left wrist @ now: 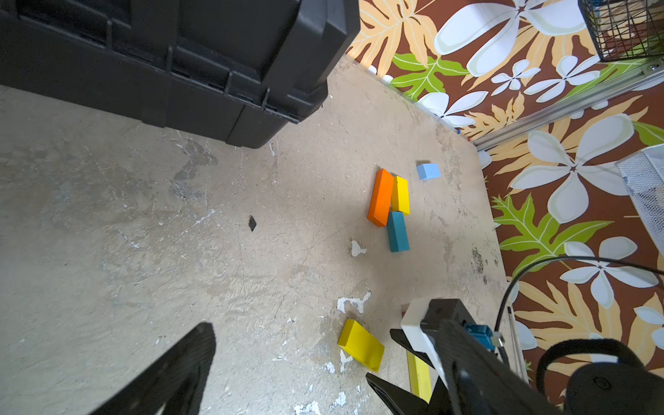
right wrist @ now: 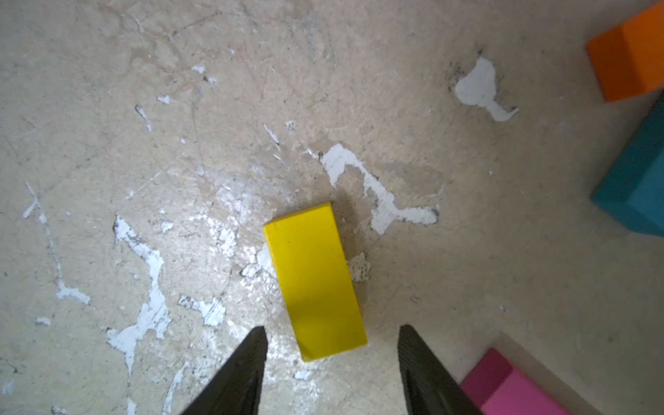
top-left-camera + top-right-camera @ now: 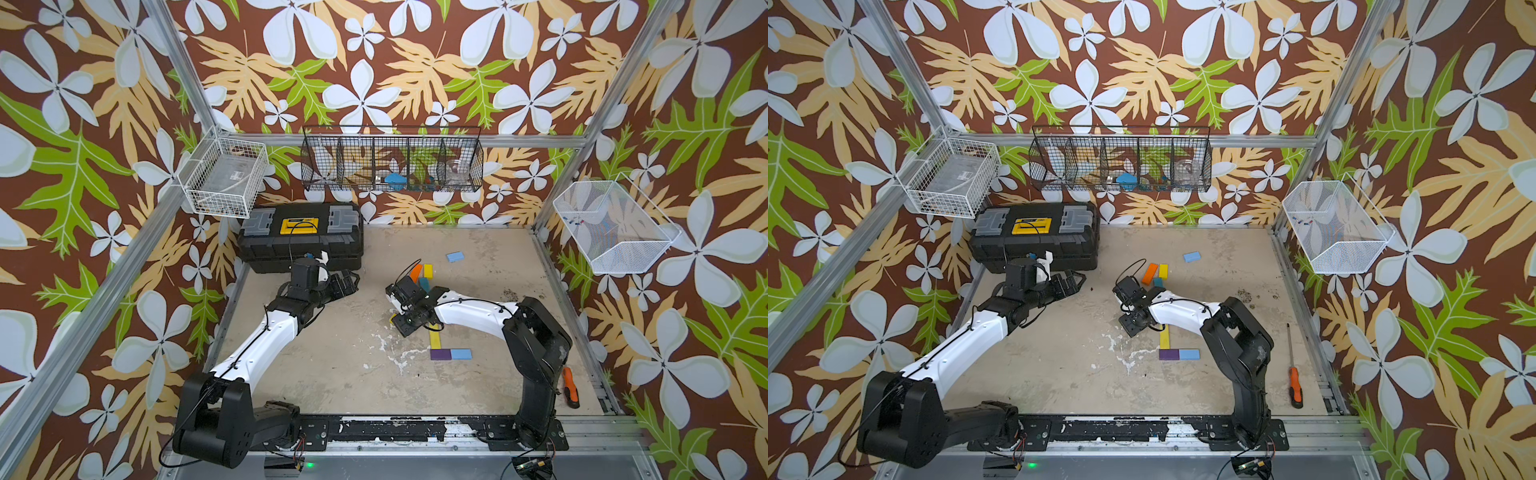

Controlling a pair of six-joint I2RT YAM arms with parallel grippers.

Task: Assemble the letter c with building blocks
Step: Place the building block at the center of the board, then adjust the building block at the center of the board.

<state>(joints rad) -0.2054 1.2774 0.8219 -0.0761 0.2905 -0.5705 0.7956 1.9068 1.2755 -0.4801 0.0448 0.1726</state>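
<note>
Top views look fine to me: bright, even, diffuse light, no glare, faint shadows, some wide-angle stretch at the edges. R wrist cam: pale sheen on the tabletop (image 2: 222, 201) beside the yellow block (image 2: 314, 284), short soft shadow along one side, fingertips (image 2: 244, 370) slightly soft. L wrist cam: toolbox (image 1: 179, 54) v. dark, detail crushed, and stuff nearest the lens is blurry.

A: Walls?
B: I see brown flower-and-leaf wallpaper (image 3: 374, 62) all round, w/ silver metal frame posts (image 3: 183, 62).
A: Floor?
B: Scuffed beige surface (image 3: 332, 374), white chips. Black plastic toolbox (image 3: 266, 245) in back-left corner; black wire basket (image 3: 390, 158) on rear wall, white wire baskets (image 3: 224, 178) on side walls.
</note>
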